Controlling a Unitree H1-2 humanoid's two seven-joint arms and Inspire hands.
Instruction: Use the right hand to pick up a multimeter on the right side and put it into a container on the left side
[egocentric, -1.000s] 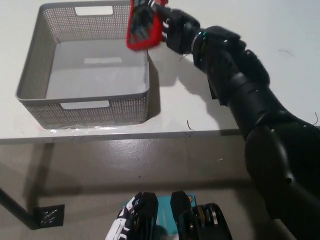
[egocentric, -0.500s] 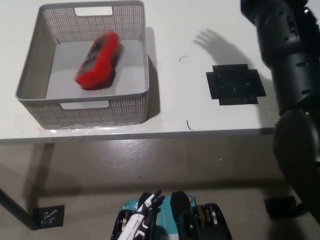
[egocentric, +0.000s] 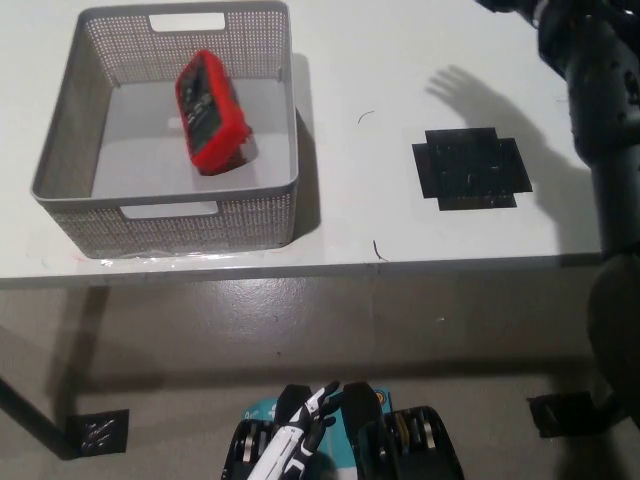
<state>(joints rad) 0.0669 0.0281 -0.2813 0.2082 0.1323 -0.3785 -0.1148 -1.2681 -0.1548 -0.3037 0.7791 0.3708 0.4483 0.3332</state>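
Note:
The red multimeter (egocentric: 212, 112) is still tumbling inside the grey mesh container (egocentric: 190, 228) at the table's left, tipped on its side with its face to the left. Nothing touches it. My black right arm (egocentric: 605, 130) runs up the picture's right edge, well clear of the container. Only a sliver of the right hand (egocentric: 508, 5) shows at the top edge; its shadow on the table shows the fingers spread, holding nothing. My white left hand (egocentric: 300, 435) rests low at the bottom middle, below the table, fingers apart and empty.
A black cross-shaped mat (egocentric: 470, 168) lies on the white table (egocentric: 380, 60) to the right of the container. The table's front edge (egocentric: 330, 268) crosses the picture; grey floor lies below it.
The right hand let go of the multimeter over the container and drew back to the upper right. The multimeter dropped in and is still tumbling in the container.

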